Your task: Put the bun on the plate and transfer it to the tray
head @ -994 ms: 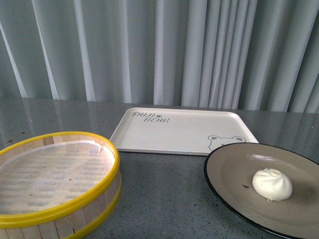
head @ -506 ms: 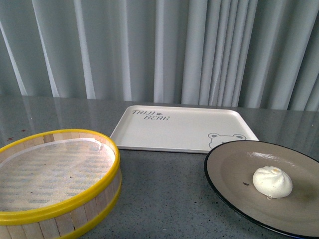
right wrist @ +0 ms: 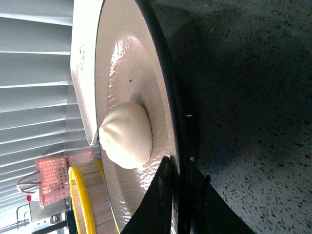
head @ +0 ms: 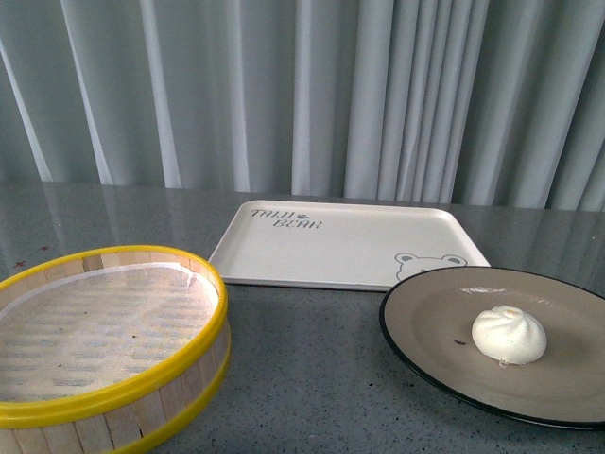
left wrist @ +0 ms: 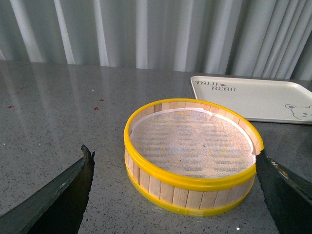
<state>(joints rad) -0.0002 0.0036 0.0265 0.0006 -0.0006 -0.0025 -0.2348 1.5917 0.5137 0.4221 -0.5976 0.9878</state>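
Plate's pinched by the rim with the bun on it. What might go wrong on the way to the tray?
1. The right end effector grips the plate only at one edge; it may sag or slip.
2. The bun sits loose, so a tilt might roll it off.
3. The plate's far edge may catch the raised rim of the tray.

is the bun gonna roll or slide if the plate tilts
Probably slides rather than rolls: the bun looks domed with a flat base on the plate. The plate looks glossy in the right wrist view, so grip may be low. The right claw pinches only one edge of the rim, so some tilt seems likely.
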